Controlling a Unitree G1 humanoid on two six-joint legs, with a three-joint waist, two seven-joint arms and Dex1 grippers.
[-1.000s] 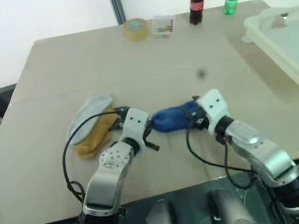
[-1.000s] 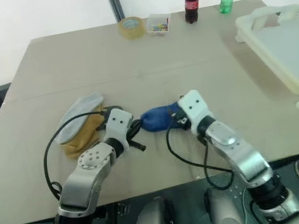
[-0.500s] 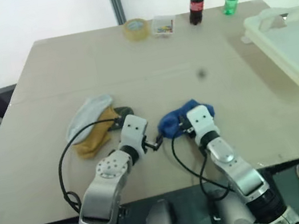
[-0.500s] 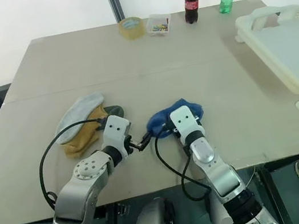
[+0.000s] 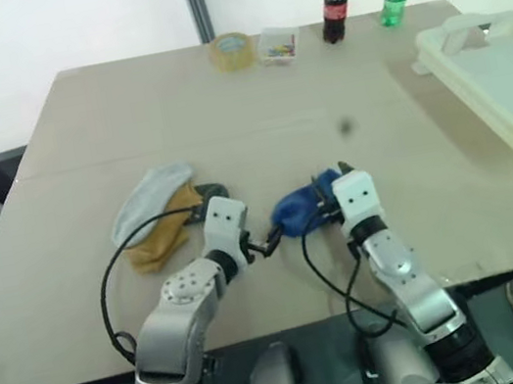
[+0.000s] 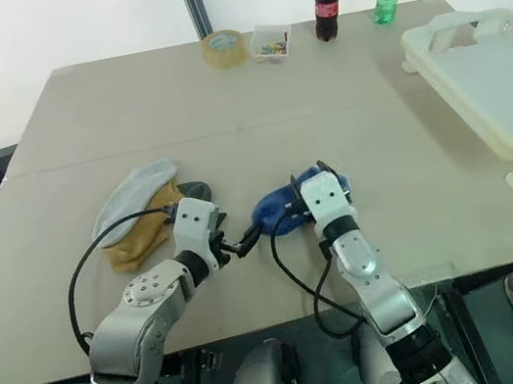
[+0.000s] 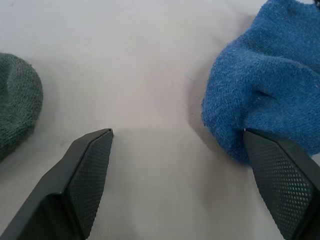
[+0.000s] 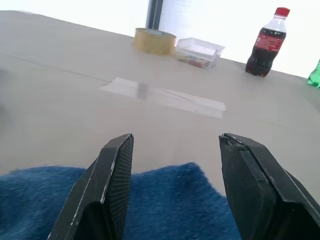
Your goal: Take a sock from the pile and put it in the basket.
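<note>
— Where is the sock, and which arm has it?

— The crumpled royal blue sock [image 5: 301,208] lies on the beige table [image 5: 251,103], between the two arms. The right gripper [image 8: 172,150] has its black fingers either side of it, half apart, with blue fabric bunched between them; I cannot tell whether the sock is lifted off the table.

— The left one?

— The left gripper [image 7: 177,145] stands wide apart. One finger [image 7: 280,175] touches the blue sock's edge; the other is on bare table.

— And the pile?

— The pale grey-blue, mustard yellow and dark grey ankle socks [image 5: 157,219] lie just beside the left arm.

— The basket?

— The shallow off-white plastic basket [image 5: 499,74] sits at the table's right edge, well apart from the sock.
</note>
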